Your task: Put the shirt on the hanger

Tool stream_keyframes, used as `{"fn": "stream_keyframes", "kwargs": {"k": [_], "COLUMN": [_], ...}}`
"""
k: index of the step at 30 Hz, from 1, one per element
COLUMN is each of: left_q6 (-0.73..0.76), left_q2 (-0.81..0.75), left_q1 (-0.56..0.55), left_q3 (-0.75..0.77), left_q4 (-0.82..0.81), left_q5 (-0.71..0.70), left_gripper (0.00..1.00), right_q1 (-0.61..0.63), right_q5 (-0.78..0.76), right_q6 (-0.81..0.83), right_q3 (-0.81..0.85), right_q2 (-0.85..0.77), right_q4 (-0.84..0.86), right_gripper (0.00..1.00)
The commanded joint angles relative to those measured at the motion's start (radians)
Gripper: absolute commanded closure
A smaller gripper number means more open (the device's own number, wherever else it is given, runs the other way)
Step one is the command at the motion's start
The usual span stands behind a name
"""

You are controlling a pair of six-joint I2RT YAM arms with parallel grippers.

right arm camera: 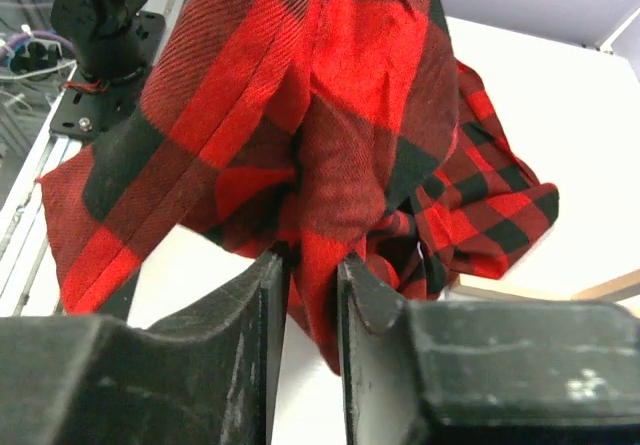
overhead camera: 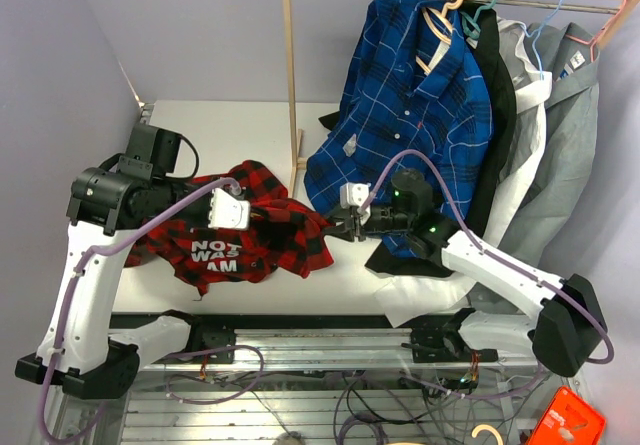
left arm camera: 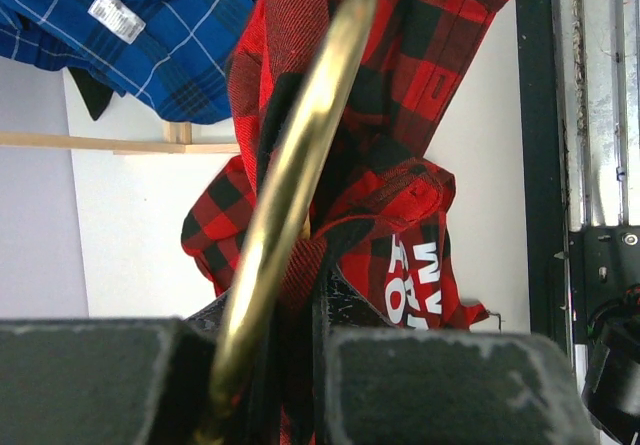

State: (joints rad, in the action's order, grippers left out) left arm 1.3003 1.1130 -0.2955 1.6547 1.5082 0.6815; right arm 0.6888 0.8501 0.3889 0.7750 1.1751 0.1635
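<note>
While left jaws clamp the hanger [left arm camera: 296,185] and right jaws pinch a fold of shirt [overhead camera: 285,230], it sits bunched over the tabletop [overhead camera: 220,135], hanging judged barely begun.

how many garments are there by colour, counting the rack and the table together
red-and-black plaid shirt with white lettering: 1
blue plaid shirt: 1
black garment: 1
white shirt: 1
grey shirt: 1
total: 5
</note>
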Motion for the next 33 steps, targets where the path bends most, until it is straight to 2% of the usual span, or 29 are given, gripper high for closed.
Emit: {"fn": "stream_keyframes", "kwargs": {"k": [1, 11, 16, 20, 23, 28, 31, 33], "left_q6": [-0.012, -0.037, -0.043, -0.045, -0.044, -0.032, -0.030, -0.031], "left_q2": [0.003, 0.007, 0.010, 0.007, 0.005, -0.002, -0.008, -0.009], "left_q1": [0.004, 0.004, 0.004, 0.006, 0.006, 0.006, 0.007, 0.007], "left_q3": [0.000, -0.016, -0.022, -0.031, -0.042, -0.064, -0.082, -0.087], "left_q4": [-0.051, -0.088, -0.103, -0.112, -0.119, -0.127, -0.138, -0.143], "left_q5": [0.061, 0.075, 0.077, 0.083, 0.079, 0.059, 0.047, 0.050], "left_gripper": [0.93, 0.93, 0.93, 0.93, 0.93, 0.93, 0.93, 0.93], "right_q1": [0.022, 0.095, 0.141, 0.168, 0.185, 0.199, 0.203, 0.207], "right_q5": [0.019, 0.012, 0.003, -0.010, -0.009, 0.009, 0.028, 0.043], "right_q6": [-0.023, -0.027, -0.038, -0.054, -0.055, -0.069, -0.096, -0.101], "right_q3": [0.062, 0.152, 0.203, 0.263, 0.300, 0.320, 0.327, 0.334], "right_q2": [0.043, 0.137, 0.186, 0.227, 0.248, 0.236, 0.223, 0.220], "right_q4": [0.040, 0.040, 0.041, 0.029, 0.013, 0.000, -0.008, -0.016], "right_gripper": [0.81, 0.90, 0.98, 0.98, 0.96, 0.82, 0.68, 0.67]}}
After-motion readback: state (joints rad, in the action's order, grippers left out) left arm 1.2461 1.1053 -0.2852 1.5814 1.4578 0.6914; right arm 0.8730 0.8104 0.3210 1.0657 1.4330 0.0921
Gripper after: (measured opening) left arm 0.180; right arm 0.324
